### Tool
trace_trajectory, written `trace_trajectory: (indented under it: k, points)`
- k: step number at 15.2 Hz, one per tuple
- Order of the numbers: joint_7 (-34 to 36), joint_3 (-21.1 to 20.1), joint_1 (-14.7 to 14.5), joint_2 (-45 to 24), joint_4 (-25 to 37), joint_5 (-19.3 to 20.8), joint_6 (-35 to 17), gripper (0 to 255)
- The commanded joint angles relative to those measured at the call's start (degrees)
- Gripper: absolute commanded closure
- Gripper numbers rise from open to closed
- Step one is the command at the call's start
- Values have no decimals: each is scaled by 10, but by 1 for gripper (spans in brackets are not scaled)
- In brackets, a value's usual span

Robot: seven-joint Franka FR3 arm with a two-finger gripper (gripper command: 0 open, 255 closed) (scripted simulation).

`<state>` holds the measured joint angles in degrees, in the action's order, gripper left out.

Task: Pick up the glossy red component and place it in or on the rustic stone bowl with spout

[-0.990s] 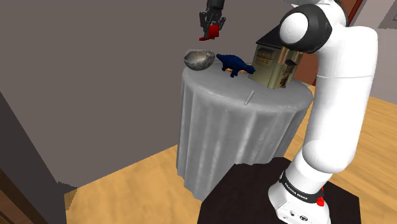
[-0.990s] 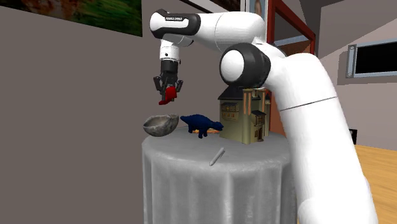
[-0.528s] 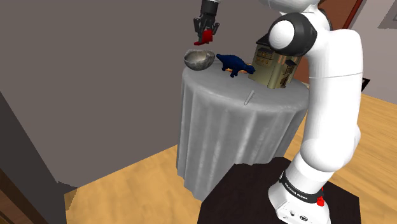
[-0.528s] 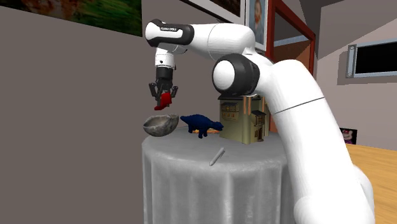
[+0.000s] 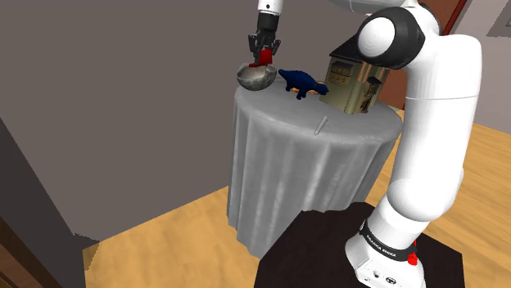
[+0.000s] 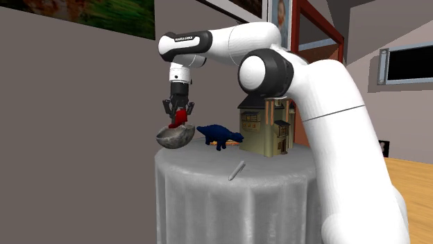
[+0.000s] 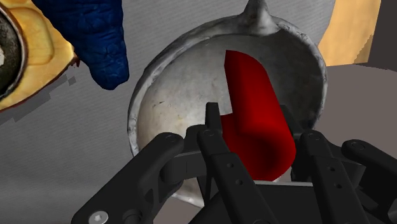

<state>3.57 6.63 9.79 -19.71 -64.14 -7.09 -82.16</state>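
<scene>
While our gripper (image 5: pixel 262 54) clasps the red piece (image 7: pixel 254 108) low over the bowl (image 5: pixel 255 78), we fear a crooked release: the long piece could tip over the rim, or knock the bowl off the table (image 5: pixel 311 159) edge close by. To the right of the bowl stand a model house (image 5: pixel 354 82), a blue dinosaur (image 5: pixel 301 82) just beside it, and a stick (image 5: pixel 321 125) well apart; none blocks us.

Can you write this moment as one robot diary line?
hand: shut on red part | red part: over grey bowl | released: not yet
</scene>
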Motion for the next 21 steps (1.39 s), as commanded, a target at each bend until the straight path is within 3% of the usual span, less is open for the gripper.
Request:
trace_trajectory:
  k: [1, 6, 7, 12, 16, 21]
  points:
    - [0, 0, 0, 2, -5, 0, -4, 255]
    - [0, 0, 0, 2, -5, 0, -4, 255]
    - [0, 0, 0, 2, -5, 0, -4, 0]
    - [0, 0, 0, 2, -5, 0, -4, 0]
    - [5, -1, 18, -81, 204, -12, 123, 0]
    - [5, -1, 18, -81, 204, -12, 123, 0]
